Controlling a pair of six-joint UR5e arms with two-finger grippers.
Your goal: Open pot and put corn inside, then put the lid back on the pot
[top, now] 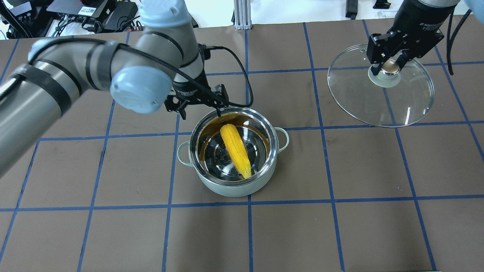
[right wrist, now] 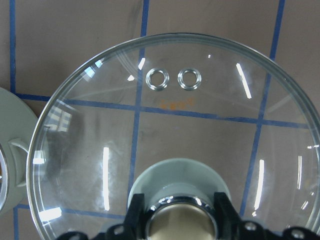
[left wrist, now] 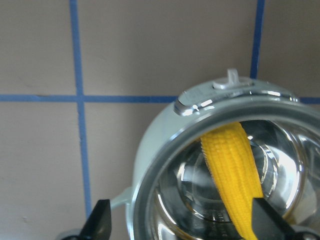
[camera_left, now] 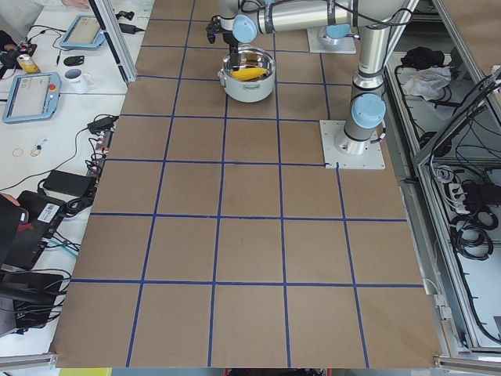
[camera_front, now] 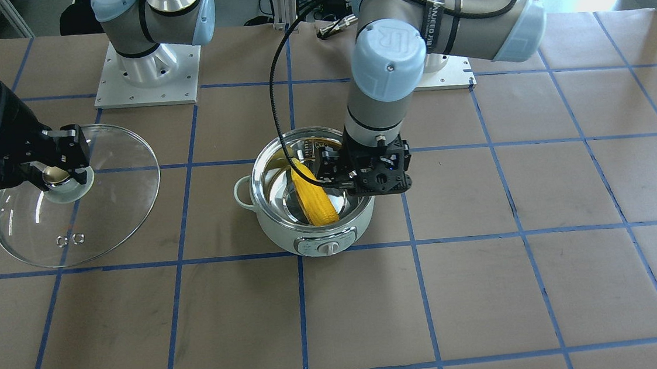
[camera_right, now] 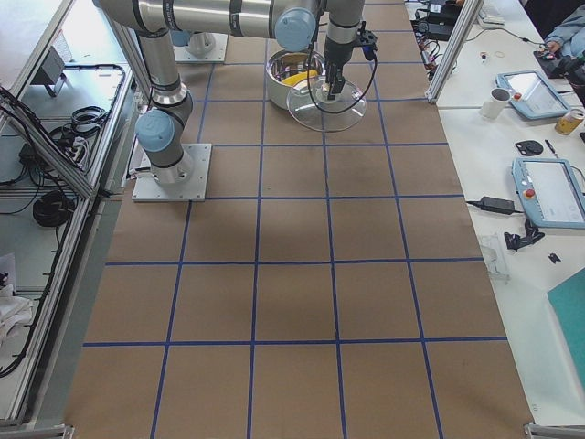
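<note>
The pale mint-green pot (top: 227, 187) stands open mid-table, also in the front view (camera_front: 286, 242) and the left wrist view (left wrist: 160, 130). The yellow corn (top: 235, 149) lies slanted inside it on the steel bottom (camera_front: 315, 200) (left wrist: 232, 170). My left gripper (top: 200, 109) is open and empty just over the pot's rim on my left. My right gripper (top: 389, 67) is shut on the knob of the clear glass lid (top: 363, 102) and holds it slightly tilted above the table, off to my right of the pot (camera_front: 112, 190) (right wrist: 190, 135).
The brown table has a blue tape grid. The two arm bases (camera_front: 147, 75) stand at the robot's edge. A black cable (top: 242, 71) loops from the left wrist over the table behind the pot. A bench with tablets (camera_left: 31, 98) runs along the table's side opposite the robot.
</note>
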